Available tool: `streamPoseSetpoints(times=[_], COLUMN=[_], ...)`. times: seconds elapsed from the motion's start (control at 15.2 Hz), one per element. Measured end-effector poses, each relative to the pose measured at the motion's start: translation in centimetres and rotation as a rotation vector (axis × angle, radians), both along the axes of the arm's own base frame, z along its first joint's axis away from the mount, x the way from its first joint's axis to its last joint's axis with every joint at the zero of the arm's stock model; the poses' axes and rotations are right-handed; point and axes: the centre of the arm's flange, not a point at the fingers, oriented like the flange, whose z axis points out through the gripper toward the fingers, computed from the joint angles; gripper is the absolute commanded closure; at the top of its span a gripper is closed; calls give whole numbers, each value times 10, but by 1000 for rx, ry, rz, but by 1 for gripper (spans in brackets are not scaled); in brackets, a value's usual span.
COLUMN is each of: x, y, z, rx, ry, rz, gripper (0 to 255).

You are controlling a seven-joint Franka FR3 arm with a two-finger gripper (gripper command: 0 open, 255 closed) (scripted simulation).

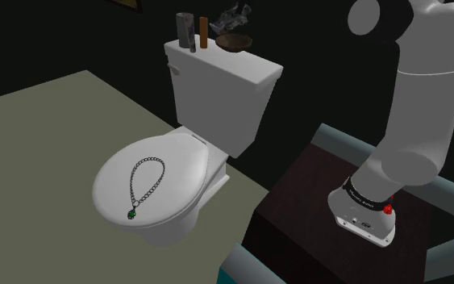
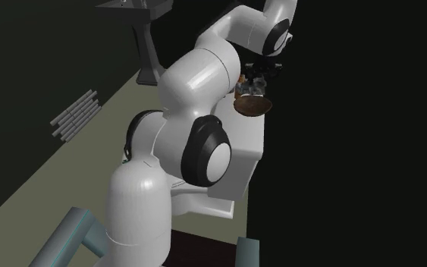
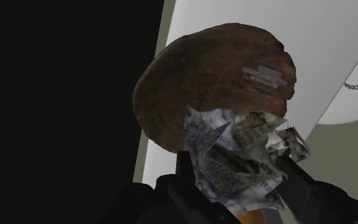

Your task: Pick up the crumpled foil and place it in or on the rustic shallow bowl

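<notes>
The crumpled foil [image 3: 238, 153], a silvery wad, is clasped between my black fingers [image 3: 298, 184], so my gripper [image 3: 241, 167] is shut on it. Just beyond it lies the rustic shallow bowl [image 3: 215, 76], brown and rough. In the shoulder view the foil [image 1: 235, 16] hangs right above the bowl [image 1: 233, 41], which stands on the toilet tank's lid [image 1: 253, 66]. In the second exterior view my gripper [image 2: 258, 78] holds the foil [image 2: 251, 90] a little over the bowl [image 2: 254, 107].
A grey cylinder [image 1: 186, 31] and a brown one [image 1: 204, 32] stand on the tank beside the bowl. A chain necklace with a green pendant [image 1: 143, 187] lies on the shut toilet lid [image 1: 177, 157]. The dark stand [image 1: 306, 194] is at lower right.
</notes>
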Motion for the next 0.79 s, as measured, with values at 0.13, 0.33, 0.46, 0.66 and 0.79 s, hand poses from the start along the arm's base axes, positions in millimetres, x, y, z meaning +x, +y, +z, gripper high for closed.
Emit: streamPoseSetpoints(times=[0.13, 0.33, 0.46, 0.66, 0.79], x=[-4, -3, -4, -2, -3], y=[0, 0, 0, 0, 0], z=[-21, -21, -21, -23, -21], rx=[-4, -2, -1, -1, 12], ry=[13, 8, 7, 14, 42], rz=[-9, -6, 1, 4, 2], gripper=[255, 255, 255, 0, 0])
